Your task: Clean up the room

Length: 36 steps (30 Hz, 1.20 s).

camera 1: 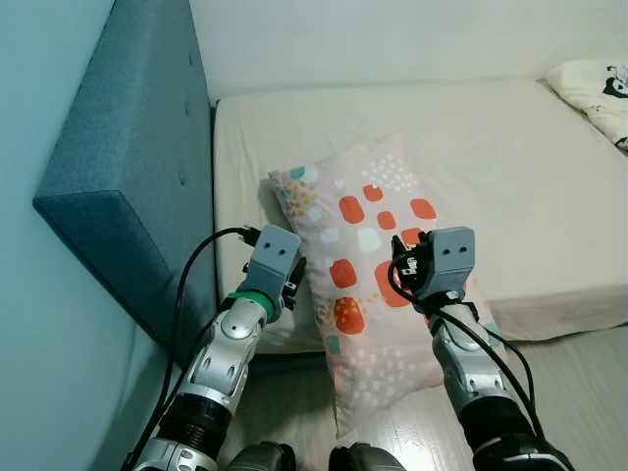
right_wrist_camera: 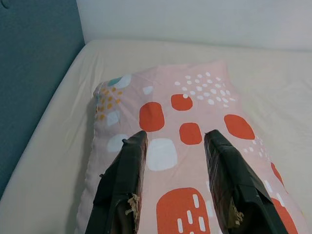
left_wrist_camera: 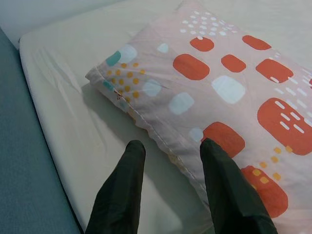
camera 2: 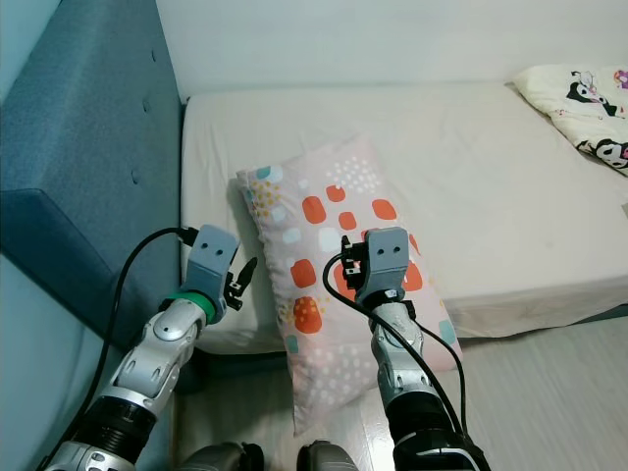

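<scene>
We are hovering both claws spread over the pillow [camera 1: 368, 265], which is lying half off the bed [camera 1: 510, 167]: the left claw [left_wrist_camera: 168, 161] straddling its near seam, the right claw [right_wrist_camera: 173, 161] above its middle, probably readying to drag it fully onto the mattress.

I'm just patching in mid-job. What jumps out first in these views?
The pink pillow with orange and white patches lies half on the mattress, its lower end hanging over the edge toward the floor, beside the blue headboard. The left gripper is open at the pillow's seam edge, and the right gripper is open above its top face. A second, cartoon-print pillow sits at the mattress's far right.
</scene>
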{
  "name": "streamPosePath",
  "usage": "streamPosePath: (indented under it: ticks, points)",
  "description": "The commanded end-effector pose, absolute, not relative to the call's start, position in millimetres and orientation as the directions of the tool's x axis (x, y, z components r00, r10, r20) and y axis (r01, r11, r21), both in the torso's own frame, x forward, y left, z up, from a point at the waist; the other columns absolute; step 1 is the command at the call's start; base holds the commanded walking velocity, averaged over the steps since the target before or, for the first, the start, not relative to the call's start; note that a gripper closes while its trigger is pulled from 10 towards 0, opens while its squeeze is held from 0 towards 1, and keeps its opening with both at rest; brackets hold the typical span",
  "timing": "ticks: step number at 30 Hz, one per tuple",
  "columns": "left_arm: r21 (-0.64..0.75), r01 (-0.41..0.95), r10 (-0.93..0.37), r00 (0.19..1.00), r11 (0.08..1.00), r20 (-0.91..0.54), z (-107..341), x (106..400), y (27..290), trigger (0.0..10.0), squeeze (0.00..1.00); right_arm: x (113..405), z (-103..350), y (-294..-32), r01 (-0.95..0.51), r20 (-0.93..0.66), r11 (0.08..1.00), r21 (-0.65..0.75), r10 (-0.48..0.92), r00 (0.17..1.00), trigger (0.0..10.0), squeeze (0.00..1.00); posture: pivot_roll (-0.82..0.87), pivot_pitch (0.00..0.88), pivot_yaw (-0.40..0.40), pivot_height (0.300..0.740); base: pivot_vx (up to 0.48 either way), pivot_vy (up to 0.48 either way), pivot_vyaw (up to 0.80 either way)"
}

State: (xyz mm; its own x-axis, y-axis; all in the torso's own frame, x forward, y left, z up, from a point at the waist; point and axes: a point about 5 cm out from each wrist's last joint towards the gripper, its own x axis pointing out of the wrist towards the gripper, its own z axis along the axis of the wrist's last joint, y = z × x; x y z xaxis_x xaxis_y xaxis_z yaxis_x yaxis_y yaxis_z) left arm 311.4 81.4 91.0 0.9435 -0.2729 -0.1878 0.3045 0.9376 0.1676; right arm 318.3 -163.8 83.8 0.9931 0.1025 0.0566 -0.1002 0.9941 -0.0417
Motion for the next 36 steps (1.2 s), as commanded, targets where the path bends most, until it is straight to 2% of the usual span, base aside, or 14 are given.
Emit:
streamPosePath:
  ticks: [1, 10, 28, 33, 36]
  points:
    - [0.165, 0.307, -0.274, 0.941, 0.937, -0.198, 88, 309, 81, 10.0, 0.0, 316, 81, -167, -0.09, 0.049, 0.995, -0.034, 0.092, 0.995, 10.0, 0.0, -0.01, 0.073, 0.037, 0.691, 0.0, 0.0, 0.0]
    - [0.089, 0.303, -0.279, 0.936, 0.949, -0.215, 91, 309, 77, 10.0, 0.0, 316, 81, -171, -0.073, 0.047, 0.996, -0.046, 0.075, 0.996, 10.0, 0.0, -0.01, 0.079, 0.039, 0.651, 0.0, 0.0, 0.0]
    - [0.107, 0.288, -0.261, 0.943, 0.952, -0.208, 95, 311, 76, 10.0, 0.0, 317, 82, -170, -0.078, 0.046, 0.996, -0.044, 0.08, 0.996, 10.0, 0.0, 0.0, 0.081, 0.041, 0.591, 0.0, 0.0, 0.0]
    - [0.002, 0.264, -0.257, 0.943, 0.965, -0.212, 111, 318, 70, 10.0, 0.0, 318, 83, -170, -0.086, 0.056, 0.995, -0.058, 0.089, 0.994, 10.0, 0.0, 0.0, 0.078, 0.04, 0.576, 0.0, 0.0, 0.0]
    - [-0.012, 0.262, -0.259, 0.945, 0.965, -0.201, 117, 321, 69, 10.0, 0.0, 318, 85, -169, -0.09, 0.063, 0.994, -0.066, 0.094, 0.994, 10.0, 0.0, 0.0, 0.077, 0.04, 0.576, 0.0, 0.0, 0.0]
